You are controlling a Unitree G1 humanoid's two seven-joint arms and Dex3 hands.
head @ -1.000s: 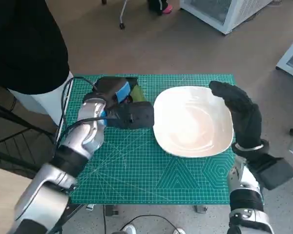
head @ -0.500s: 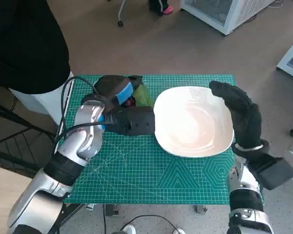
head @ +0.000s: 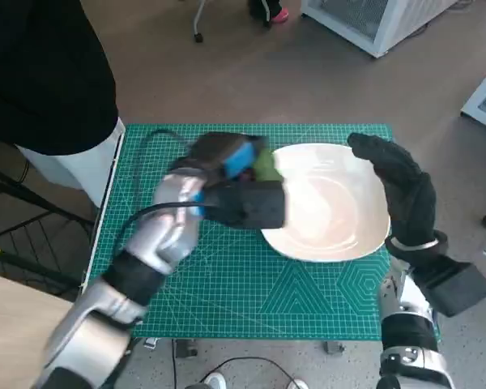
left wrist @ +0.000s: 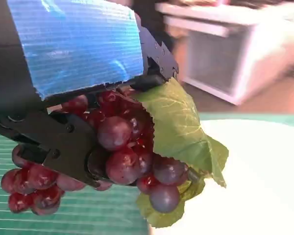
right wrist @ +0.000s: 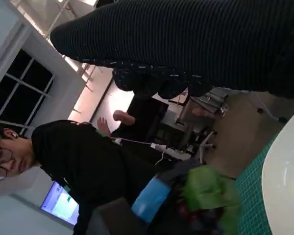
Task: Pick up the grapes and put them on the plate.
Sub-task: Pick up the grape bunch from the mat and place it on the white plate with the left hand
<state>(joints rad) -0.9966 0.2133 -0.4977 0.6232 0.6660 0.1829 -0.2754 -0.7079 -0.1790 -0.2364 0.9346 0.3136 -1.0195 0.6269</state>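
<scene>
Currently the carry step: the left hand (head: 231, 174) grips the grapes (left wrist: 120, 147), its black fingers (left wrist: 63, 152) clamped round the cluster, red berries and a green leaf (left wrist: 179, 127) hanging free of the grip. In the head view, centre frame, the hand sits blurred at the plate's (head: 340, 235) left rim, with the leaf just showing past the blue tape. The left wrist view puts the white plate surface in the lower right, under and beside the leaf; whether the bunch is wholly over the rim, I cannot tell.

The right hand (head: 397, 190), gloved, stands at the right edge of the plate, nothing in it, fingers held together by the look of the head view.

A green cutting mat (head: 227, 284) covers the tabletop. A person in black occupies the upper left of the head view.

Judgement: the next move calls for bringing the bunch further toward the plate's middle, lowering, then releasing the fingers; the dangling lobe could catch the rim.
</scene>
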